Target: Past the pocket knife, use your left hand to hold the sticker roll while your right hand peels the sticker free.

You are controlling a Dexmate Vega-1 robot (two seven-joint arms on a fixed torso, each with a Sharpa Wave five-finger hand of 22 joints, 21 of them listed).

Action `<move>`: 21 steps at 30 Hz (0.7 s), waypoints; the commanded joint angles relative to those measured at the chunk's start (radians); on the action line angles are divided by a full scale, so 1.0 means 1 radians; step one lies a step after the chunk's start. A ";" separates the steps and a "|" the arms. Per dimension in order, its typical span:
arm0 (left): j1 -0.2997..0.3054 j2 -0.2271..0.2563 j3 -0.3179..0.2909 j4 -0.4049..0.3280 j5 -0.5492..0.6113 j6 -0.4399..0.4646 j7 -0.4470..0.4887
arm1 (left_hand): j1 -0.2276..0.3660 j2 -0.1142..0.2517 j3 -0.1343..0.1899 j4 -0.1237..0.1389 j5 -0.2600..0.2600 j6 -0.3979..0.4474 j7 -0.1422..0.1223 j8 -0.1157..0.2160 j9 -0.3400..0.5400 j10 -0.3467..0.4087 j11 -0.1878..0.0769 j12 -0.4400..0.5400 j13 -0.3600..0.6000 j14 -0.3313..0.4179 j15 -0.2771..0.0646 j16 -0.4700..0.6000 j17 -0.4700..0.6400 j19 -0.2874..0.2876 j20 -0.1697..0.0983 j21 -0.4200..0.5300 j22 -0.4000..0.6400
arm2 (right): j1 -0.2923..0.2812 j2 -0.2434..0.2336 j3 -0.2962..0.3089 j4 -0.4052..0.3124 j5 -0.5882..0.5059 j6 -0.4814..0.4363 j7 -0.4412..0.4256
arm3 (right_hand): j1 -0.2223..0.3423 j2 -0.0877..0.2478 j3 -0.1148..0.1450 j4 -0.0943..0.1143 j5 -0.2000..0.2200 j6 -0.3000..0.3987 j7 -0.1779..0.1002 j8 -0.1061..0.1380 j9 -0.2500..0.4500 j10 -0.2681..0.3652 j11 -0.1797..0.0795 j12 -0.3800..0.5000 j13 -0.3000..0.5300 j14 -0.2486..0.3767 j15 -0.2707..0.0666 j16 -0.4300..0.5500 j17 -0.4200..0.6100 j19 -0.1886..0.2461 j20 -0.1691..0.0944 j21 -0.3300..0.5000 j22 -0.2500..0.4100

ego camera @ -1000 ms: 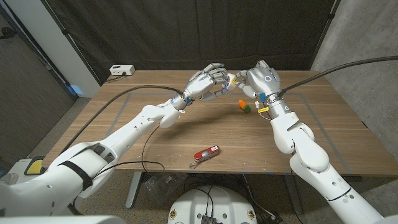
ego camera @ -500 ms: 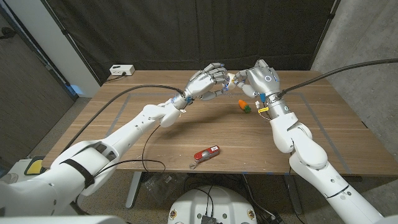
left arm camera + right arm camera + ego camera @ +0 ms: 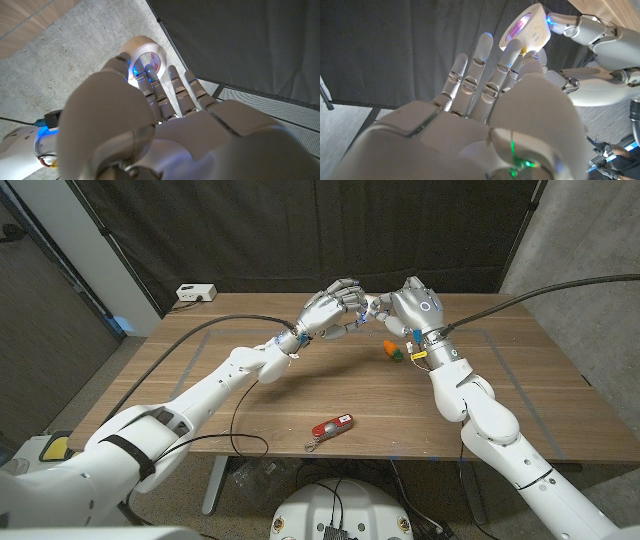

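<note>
Both hands up in air at 12 o'clock over worktop (image 3: 300,405). Left hand (image 3: 331,309) holds sticker roll (image 3: 143,56). Right hand (image 3: 408,307) touches roll, grip unclear. Pocket knife (image 3: 331,427) at 6 o'clock.

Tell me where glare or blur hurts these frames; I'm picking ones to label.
Head view: even light, sharp, soft shadows under the arms. Left wrist view: the left robot hand is blurred up close, blue LED glow beside the sticker roll. Right wrist view: the right robot hand is soft, the roll overexposed.
</note>
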 commanded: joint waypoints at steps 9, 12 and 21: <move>-0.001 -0.004 -0.004 0.005 -0.006 -0.020 0.000 | 0.008 0.015 -0.009 0.002 0.002 0.065 -0.047 0.032 0.040 0.001 -0.006 0.005 0.003 -0.001 -0.174 -0.002 0.004 -0.008 0.002 0.010 -0.001 | 0.029 0.042 -0.043 0.106 -0.038 -0.025 -0.268 | -0.025 -0.036 -0.039 0.010 0.013 -0.092 0.006 -0.049 0.001 -0.072 -0.003 -0.029 0.003 -0.009 -0.094 0.001 -0.018 -0.003 -0.088 0.027 0.008; 0.002 0.000 -0.001 -0.005 -0.008 -0.023 0.000 | 0.009 0.016 -0.009 0.002 0.002 0.063 -0.048 0.032 0.041 0.002 -0.005 0.005 0.003 -0.002 -0.173 -0.002 0.005 -0.008 0.003 0.011 -0.001 | 0.037 0.049 -0.052 0.126 -0.043 -0.029 -0.317 | -0.023 -0.035 -0.040 0.009 0.016 -0.076 0.006 -0.040 0.006 -0.060 -0.003 -0.024 0.003 -0.004 -0.094 0.004 -0.020 0.003 -0.090 0.033 0.009; 0.017 0.003 -0.020 -0.032 -0.011 -0.025 0.000 | 0.011 0.016 -0.010 0.003 0.000 0.064 -0.050 0.033 0.043 0.001 -0.006 0.004 0.001 0.001 -0.174 -0.002 0.006 -0.009 0.002 0.014 -0.002 | 0.044 0.028 -0.062 0.123 -0.032 -0.025 -0.293 | -0.014 -0.031 -0.041 0.006 0.023 -0.040 0.008 -0.027 0.010 -0.028 -0.002 -0.010 0.006 0.013 -0.094 0.015 -0.020 0.010 -0.098 0.042 0.010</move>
